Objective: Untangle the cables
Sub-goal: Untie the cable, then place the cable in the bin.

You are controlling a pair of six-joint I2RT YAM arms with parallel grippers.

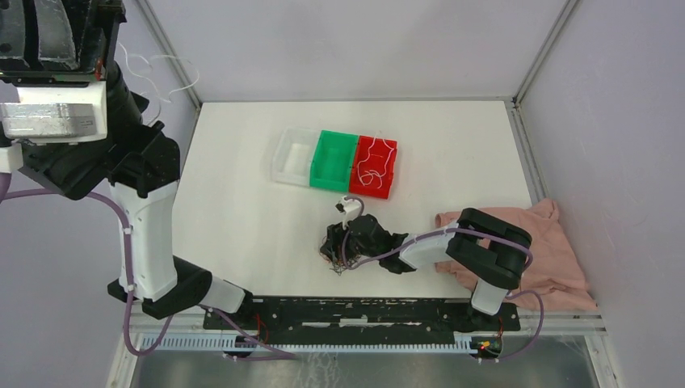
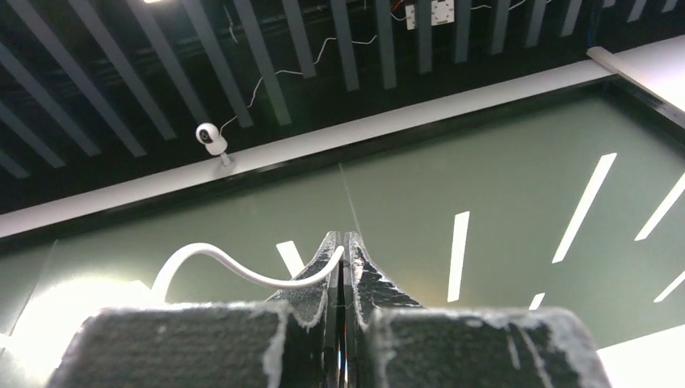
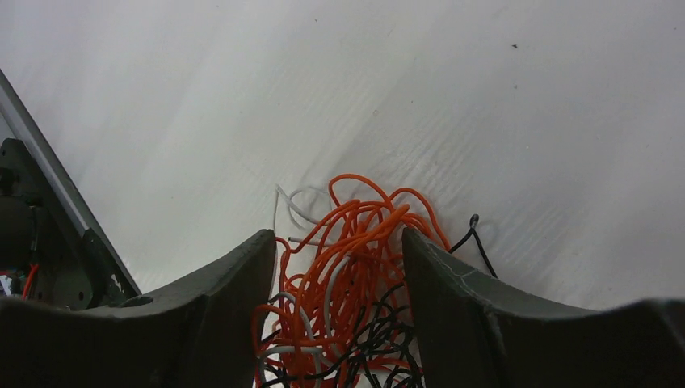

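Left gripper [image 2: 345, 240], high and close under the overhead camera, hangs left of a white table [image 1: 242, 202] walled by pale panels [image 1: 347, 48], a pink cloth [image 1: 557, 250] at its right edge. Its fingers [image 2: 370, 283] are pressed together, pinching a white cable [image 2: 202, 247], while the right gripper [image 3: 338, 238], spread, straddles the orange, black and white tangle [image 3: 355, 259] lying near the black base plate [image 1: 355, 311].

The desk [image 1: 242, 202] is seen from high above its near edge. The left wrist camera is pointed at the ceiling [image 2: 242, 81]; the right is held close over the cables [image 3: 347, 275], shared with the top view.
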